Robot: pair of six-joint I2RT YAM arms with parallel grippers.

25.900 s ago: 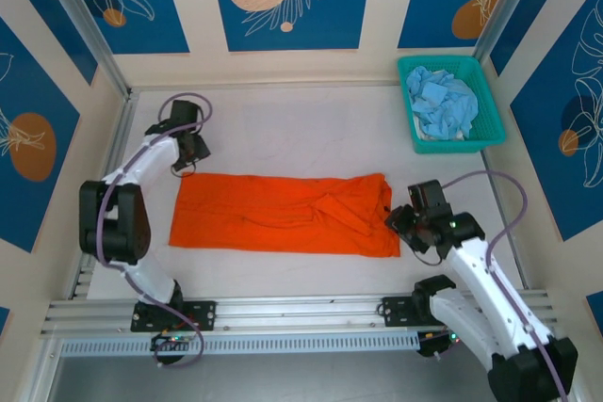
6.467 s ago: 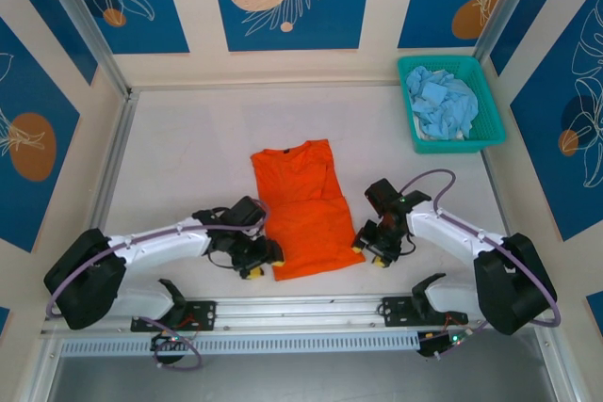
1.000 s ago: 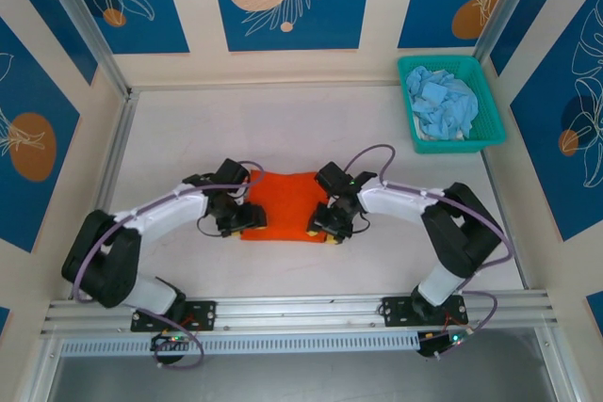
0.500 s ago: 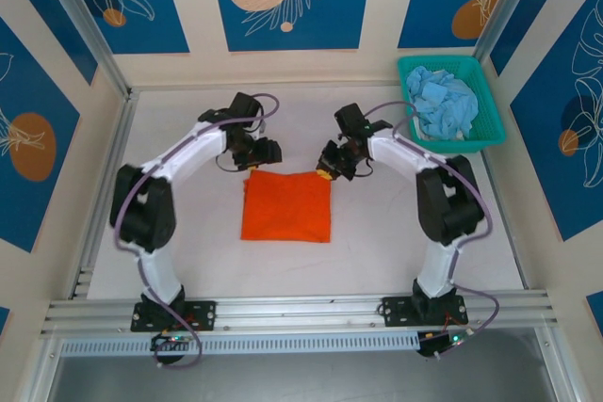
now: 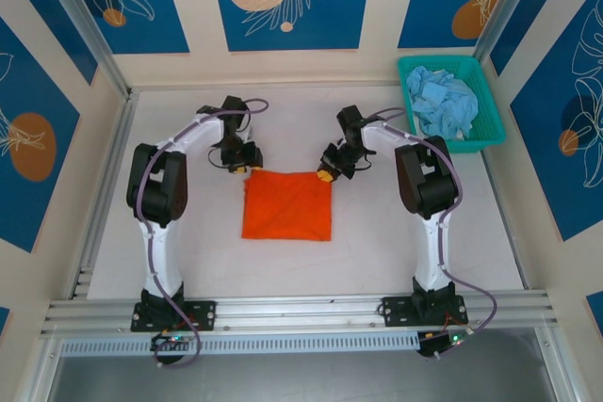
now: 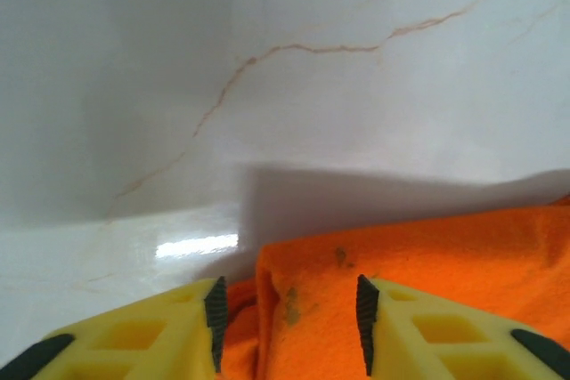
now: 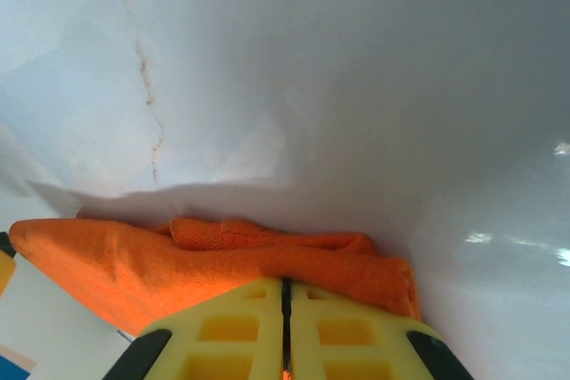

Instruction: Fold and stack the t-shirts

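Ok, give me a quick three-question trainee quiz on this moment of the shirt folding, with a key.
1. True or false: the orange t-shirt lies spread out at full length on the table.
2. Where are the pale blue t-shirts? A) in the teal basket; B) stacked on the orange t-shirt; C) on the table beside the orange t-shirt.
3. Fill in: the ___ tool has its jaws apart, with orange cloth between its fingers.

Key
1. False: it is folded into a compact square.
2. A.
3. Left: the left tool is open at a corner of the cloth, while the right tool is shut.
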